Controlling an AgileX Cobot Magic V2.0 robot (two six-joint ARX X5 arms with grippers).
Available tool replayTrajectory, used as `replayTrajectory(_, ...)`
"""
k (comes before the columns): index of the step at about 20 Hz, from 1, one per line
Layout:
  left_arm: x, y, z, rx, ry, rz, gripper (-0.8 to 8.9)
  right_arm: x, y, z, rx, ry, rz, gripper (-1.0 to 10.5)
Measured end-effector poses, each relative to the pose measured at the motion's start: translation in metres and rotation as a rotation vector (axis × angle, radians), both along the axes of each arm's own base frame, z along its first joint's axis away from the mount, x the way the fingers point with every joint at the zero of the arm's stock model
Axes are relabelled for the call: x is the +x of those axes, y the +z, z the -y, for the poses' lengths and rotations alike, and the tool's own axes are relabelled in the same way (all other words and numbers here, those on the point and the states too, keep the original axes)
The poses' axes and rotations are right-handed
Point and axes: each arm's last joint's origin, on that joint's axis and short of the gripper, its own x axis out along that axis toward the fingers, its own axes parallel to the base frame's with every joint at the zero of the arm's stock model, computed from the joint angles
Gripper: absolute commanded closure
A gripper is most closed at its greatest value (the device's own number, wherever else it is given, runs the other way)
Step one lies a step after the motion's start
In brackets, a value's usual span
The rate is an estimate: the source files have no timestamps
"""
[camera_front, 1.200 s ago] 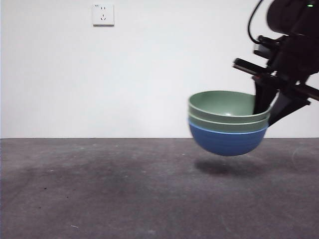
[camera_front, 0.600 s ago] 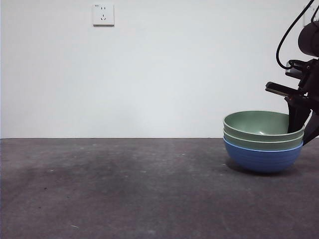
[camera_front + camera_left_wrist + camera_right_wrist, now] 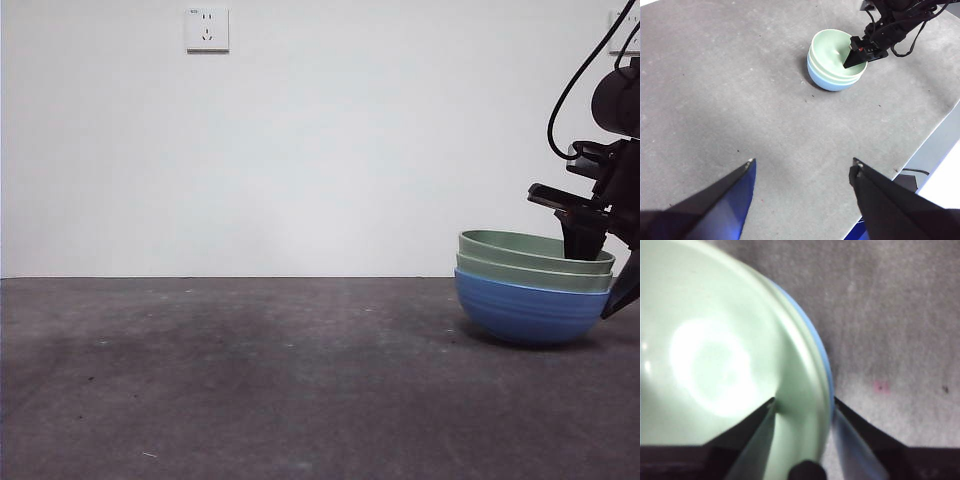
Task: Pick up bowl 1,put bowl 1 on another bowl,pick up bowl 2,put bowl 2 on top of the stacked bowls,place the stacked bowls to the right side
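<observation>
The stacked bowls [image 3: 530, 300] rest on the table at the far right of the front view, tilted a little down toward the arm. Two pale green bowls [image 3: 535, 268] nest in the blue bowl [image 3: 525, 312]. My right gripper [image 3: 598, 280] is partly open at the stack's rim, one jaw inside the top green bowl [image 3: 715, 355] and the other outside against the blue wall [image 3: 826, 365]. In the left wrist view the stack [image 3: 835, 65] and that gripper [image 3: 855, 57] lie far off. My left gripper [image 3: 803, 161] hangs open high above the table, holding nothing.
The grey table [image 3: 250, 380] stretches left of the stack. Its edge [image 3: 935, 140] runs well away from the bowls on the right arm's side. A white wall socket [image 3: 207, 29] sits high on the back wall.
The right gripper carried the stack down and to the right from mid-air onto the table. Since half a second ago the stack has shifted slightly right and tipped a little.
</observation>
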Motion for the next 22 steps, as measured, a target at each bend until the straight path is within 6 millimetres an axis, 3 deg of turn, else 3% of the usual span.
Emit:
replayTrajectory(6, 0.0, 0.0, 0.0, 0.0, 0.0, 0.0, 4.96, -0.002, 0.003, 0.0, -0.001, 0.003, 0.009, 7.5)
replayTrajectory(11, 0.0, 0.0, 0.0, 0.0, 0.0, 0.0, 4.96, -0.018, 0.044, 0.001, -0.005, 0.008, 0.128, 7.5)
replayTrajectory(16, 0.0, 0.0, 0.0, 0.0, 0.0, 0.0, 4.97, -0.057, 0.088, 0.002, -0.008, 0.014, 0.17, 7.5)
replayTrajectory(22, 0.0, 0.0, 0.0, 0.001, -0.001, 0.0, 4.98, -0.134, 0.135, -0.006, -0.019, 0.094, 0.179, 7.5)
